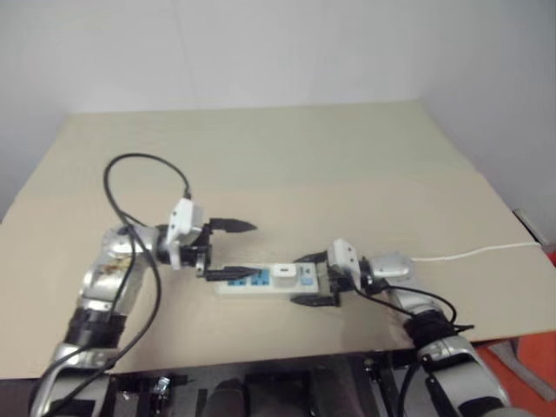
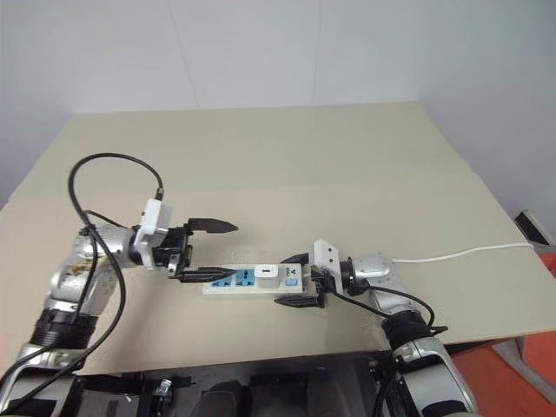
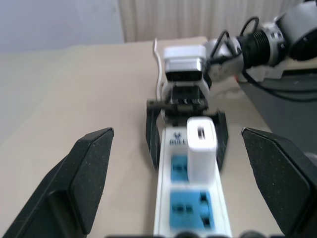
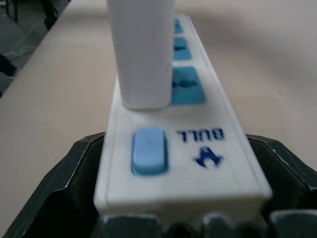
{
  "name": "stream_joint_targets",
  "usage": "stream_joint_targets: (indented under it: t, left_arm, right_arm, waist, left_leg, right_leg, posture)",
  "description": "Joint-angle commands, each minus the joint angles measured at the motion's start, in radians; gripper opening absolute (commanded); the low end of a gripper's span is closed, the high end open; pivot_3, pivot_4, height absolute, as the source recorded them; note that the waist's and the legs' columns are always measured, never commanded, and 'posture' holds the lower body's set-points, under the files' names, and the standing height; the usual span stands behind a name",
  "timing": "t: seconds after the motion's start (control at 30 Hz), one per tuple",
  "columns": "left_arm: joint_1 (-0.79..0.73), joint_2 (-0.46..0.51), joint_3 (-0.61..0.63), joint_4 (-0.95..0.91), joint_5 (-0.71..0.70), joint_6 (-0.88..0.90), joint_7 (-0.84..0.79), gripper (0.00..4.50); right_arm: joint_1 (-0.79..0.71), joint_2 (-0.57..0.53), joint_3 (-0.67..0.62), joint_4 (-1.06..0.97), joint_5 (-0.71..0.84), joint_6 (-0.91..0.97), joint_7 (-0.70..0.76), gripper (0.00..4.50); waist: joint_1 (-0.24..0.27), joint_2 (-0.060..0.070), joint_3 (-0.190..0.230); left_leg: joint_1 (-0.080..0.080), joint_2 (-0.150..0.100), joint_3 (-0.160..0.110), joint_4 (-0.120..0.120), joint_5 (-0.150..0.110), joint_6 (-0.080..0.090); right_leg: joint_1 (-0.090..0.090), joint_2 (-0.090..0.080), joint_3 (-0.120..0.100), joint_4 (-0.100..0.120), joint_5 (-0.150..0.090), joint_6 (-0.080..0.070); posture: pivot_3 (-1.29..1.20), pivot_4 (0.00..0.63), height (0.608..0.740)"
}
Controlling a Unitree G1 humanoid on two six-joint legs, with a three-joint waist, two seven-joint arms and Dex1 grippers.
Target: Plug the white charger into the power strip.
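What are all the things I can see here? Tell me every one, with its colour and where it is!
white charger: one, white, standing upright in the power strip, in the socket nearest the switch end.
power strip: one, white with blue sockets, lying flat near the table's front edge.
switch: one, pale blue, on the strip's end beside the blue logo.
strip cable: one, thin and white, trailing across the table to its right edge.
table: one, beige, under everything.
left end effector: one, black fingers, open, over the strip's free end.
right end effector: one, black fingers, straddling the strip's switch end.
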State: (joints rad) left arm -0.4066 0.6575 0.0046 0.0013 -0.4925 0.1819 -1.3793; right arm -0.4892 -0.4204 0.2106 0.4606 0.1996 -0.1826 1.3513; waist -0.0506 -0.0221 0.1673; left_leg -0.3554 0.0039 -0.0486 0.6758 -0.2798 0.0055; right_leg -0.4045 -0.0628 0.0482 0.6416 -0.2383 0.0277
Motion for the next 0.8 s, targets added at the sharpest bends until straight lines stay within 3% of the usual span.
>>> stream_joint_targets:
  t: [0.03,0.23,0.57,0.8]
  left_arm:
    - [0.035,0.044,0.063,-0.050,-0.035,0.006,-0.003,4.50]
    - [0.126,0.120,0.158,-0.109,-0.069,0.025,0.014,4.50]
    - [0.353,0.327,0.396,-0.167,-0.125,0.094,-0.043,4.50]
    - [0.516,0.354,0.545,-0.229,-0.146,0.142,-0.045,4.50]
  right_arm:
    - [0.025,-0.068,-0.060,-0.095,0.039,0.026,0.004,4.46]
    - [0.107,-0.210,-0.152,-0.269,0.114,0.100,0.004,4.46]
    - [0.278,-0.410,-0.373,-0.428,0.232,0.209,-0.031,4.46]
    - [0.370,-0.464,-0.481,-0.491,0.275,0.268,-0.071,4.46]
  waist:
    - [0.009,0.000,0.001]
    - [0.015,0.000,0.001]
    - [0.016,0.000,0.002]
    - [0.018,0.000,0.003]
  left_leg:
    - [-0.001,0.000,0.000,0.000,0.000,0.000]
    - [-0.018,0.000,0.000,0.001,0.000,0.000]
    - [-0.019,0.000,0.002,0.000,0.000,0.000]
    - [-0.017,-0.001,0.003,0.000,0.000,0.001]
  right_leg:
    - [-0.001,0.000,0.000,0.000,0.000,0.000]
    - [-0.018,-0.001,-0.001,0.001,0.000,0.000]
    - [-0.018,-0.002,-0.002,-0.001,0.000,0.000]
    - [-0.017,-0.003,-0.002,-0.001,0.000,0.000]
  posture:
    - [0.00,0.150,0.740]
    - [0.00,0.150,0.740]
    - [0.00,0.150,0.740]
    - [0.00,0.150,0.740]
